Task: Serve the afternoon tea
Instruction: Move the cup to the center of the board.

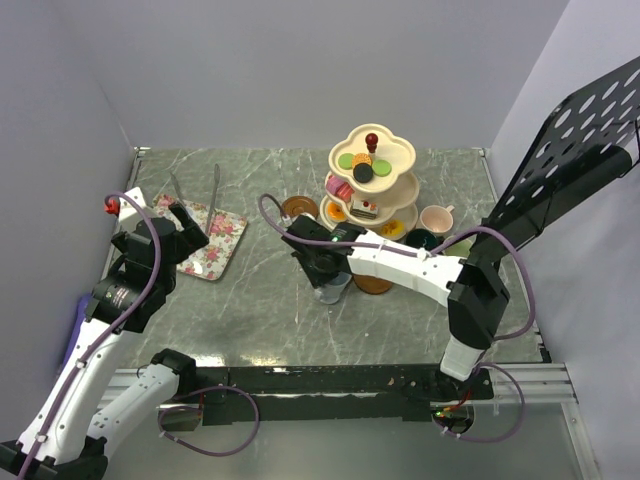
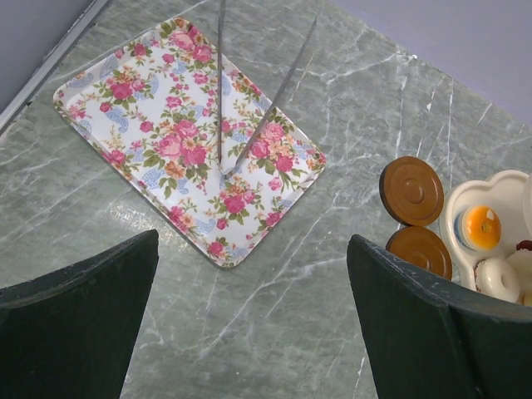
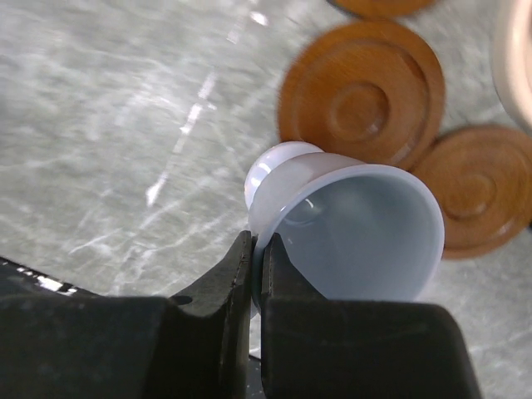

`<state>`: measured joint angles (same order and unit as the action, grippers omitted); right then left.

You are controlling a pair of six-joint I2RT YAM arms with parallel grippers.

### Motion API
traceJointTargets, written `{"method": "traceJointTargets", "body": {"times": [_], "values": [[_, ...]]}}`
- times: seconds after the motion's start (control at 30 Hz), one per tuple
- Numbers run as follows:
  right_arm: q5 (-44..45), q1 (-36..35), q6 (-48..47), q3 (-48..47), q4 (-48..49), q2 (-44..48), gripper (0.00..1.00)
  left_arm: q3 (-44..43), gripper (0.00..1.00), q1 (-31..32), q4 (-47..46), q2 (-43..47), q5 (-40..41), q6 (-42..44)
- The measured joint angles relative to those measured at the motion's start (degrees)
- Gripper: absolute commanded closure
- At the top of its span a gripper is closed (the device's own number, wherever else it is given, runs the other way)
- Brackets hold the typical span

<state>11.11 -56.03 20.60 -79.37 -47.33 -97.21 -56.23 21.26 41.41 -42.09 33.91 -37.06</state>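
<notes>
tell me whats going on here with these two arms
The right gripper is shut on the rim of a grey-blue cup, holding it by the brown saucers in front of the three-tier cake stand. I can't tell whether the cup is off the marble table. The left gripper is open and empty near the floral tray, with the metal tongs lying partly on it.

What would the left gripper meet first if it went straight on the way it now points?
Most likely the near corner of the floral tray, or the table just beside it; depth is unclear.
</notes>
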Motion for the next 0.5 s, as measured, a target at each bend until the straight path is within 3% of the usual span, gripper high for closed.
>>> {"method": "traceJointTargets", "body": {"times": [0.5], "values": [[-6.40, -3.41, -9.09, -8.50, 3.54, -6.38, 1.00, 0.48, 0.00, 0.00, 0.13, 1.90, 1.11, -0.02]]}}
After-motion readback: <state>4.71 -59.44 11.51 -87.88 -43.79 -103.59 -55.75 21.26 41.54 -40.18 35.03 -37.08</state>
